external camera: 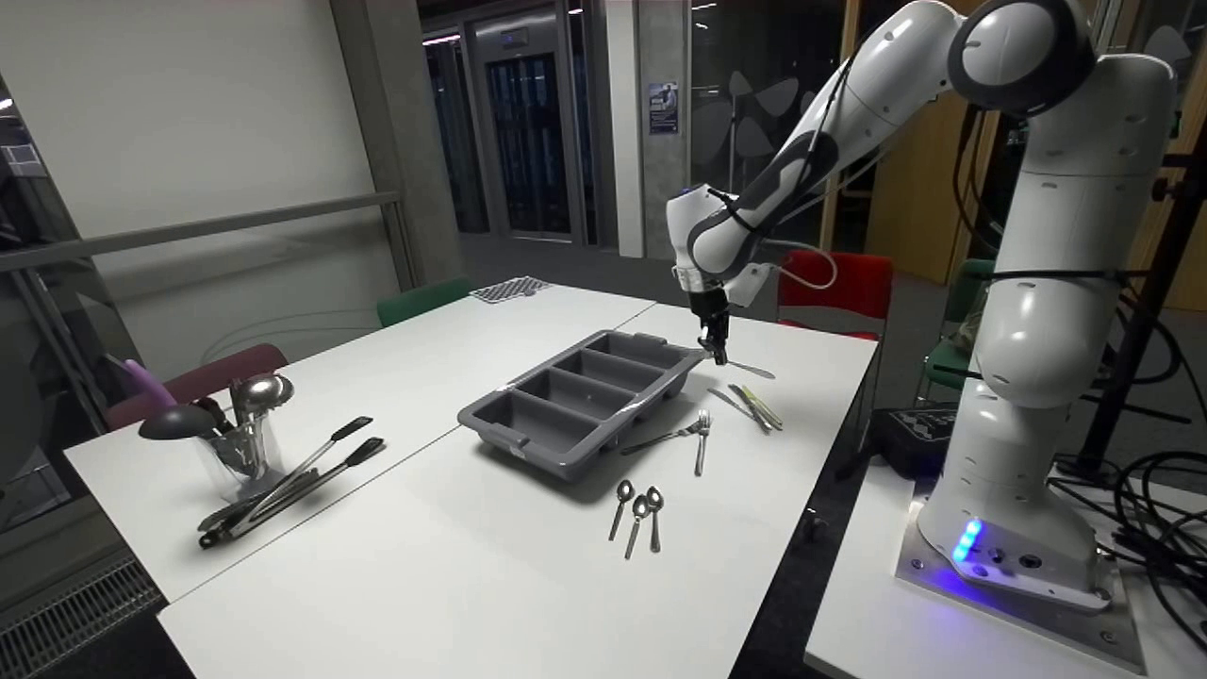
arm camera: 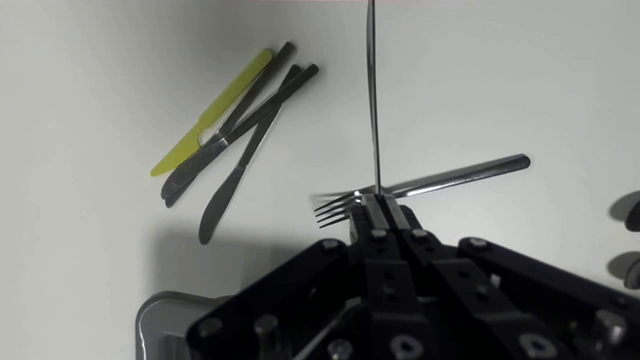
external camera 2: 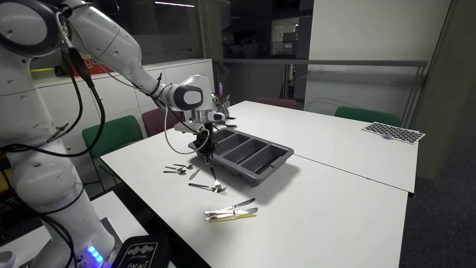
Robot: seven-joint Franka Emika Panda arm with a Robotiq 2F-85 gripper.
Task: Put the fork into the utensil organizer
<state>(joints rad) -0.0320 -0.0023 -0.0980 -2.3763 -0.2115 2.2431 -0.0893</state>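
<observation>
My gripper (external camera: 717, 356) is shut on a metal fork (external camera: 756, 372) and holds it above the table. It also shows in an exterior view (external camera 2: 206, 160) and the wrist view (arm camera: 379, 196). The fork's long handle runs edge-on up the wrist view (arm camera: 373, 100); its head is mostly hidden by the gripper. The dark grey utensil organizer (external camera: 542, 458) lies beside the gripper; its corner shows at the wrist view's lower left (arm camera: 172, 306). Its visible compartments hold nothing. Two other forks lie on the table; one (arm camera: 460, 175) is below the jaws in the wrist view.
Several knives (arm camera: 255, 110), with a yellow one (arm camera: 215, 107), lie beside the loose forks. Three spoons (external camera: 640, 509) lie on the other side. A clear utensil jar (external camera: 240, 457) and tongs (external camera: 302, 486) stand and lie beyond the organizer. A patterned board (external camera 2: 394, 133) lies far off.
</observation>
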